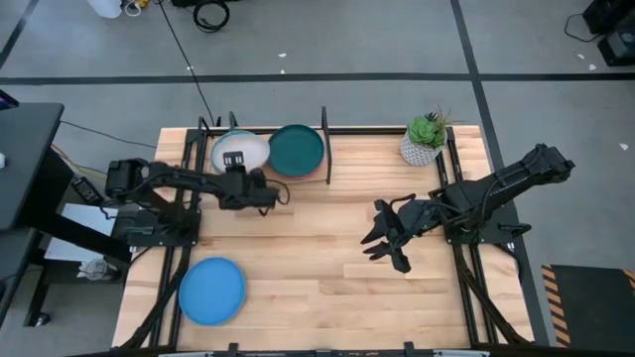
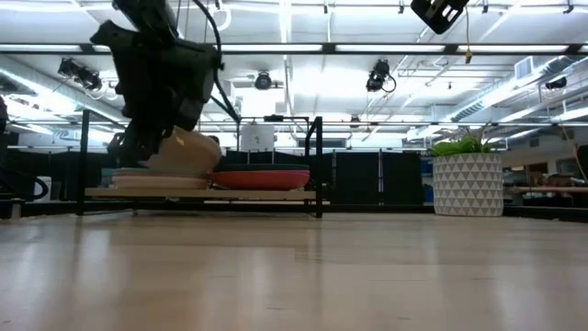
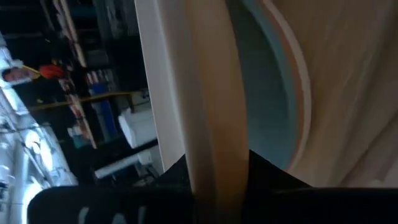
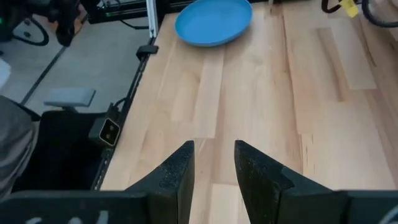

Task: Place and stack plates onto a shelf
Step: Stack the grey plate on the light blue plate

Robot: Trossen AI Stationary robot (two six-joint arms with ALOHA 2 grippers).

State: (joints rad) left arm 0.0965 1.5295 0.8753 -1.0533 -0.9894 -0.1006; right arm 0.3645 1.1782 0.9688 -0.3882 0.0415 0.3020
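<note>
At the far left of the table the shelf (image 1: 325,149) is seen, and over it the left gripper (image 1: 266,192) is clamped on the rim of a cream plate (image 1: 238,152). In the low view that plate (image 2: 188,153) is held tilted, its lower edge just above or resting on a stack already on the shelf board (image 2: 207,193); which cannot be told. Just beside it, to the right, a dark teal plate (image 1: 297,149) lies on the shelf, and in the low view a red rim (image 2: 262,178) shows under it. In the left wrist view the cream rim (image 3: 214,112) is seen pinched between the dark fingers (image 3: 177,177), with the teal plate (image 3: 264,93) beyond.

A blue plate (image 1: 211,290) lies flat at the near left of the table, well apart from both arms. The right gripper (image 1: 389,236) hangs over the middle right of the tabletop, its fingers (image 4: 180,171) standing apart and holding nothing. A potted plant (image 1: 425,139) stands at the far right.

The plates are judged stiff, light and smooth, probably breakable if dropped. A thin pinch at the rim is likely the only hold available, since a plate lying flat offers nothing else; a tilted plate so held may swing or slip, so lowering is best done slowly. The blue plate would be taken at its nearest edge.
</note>
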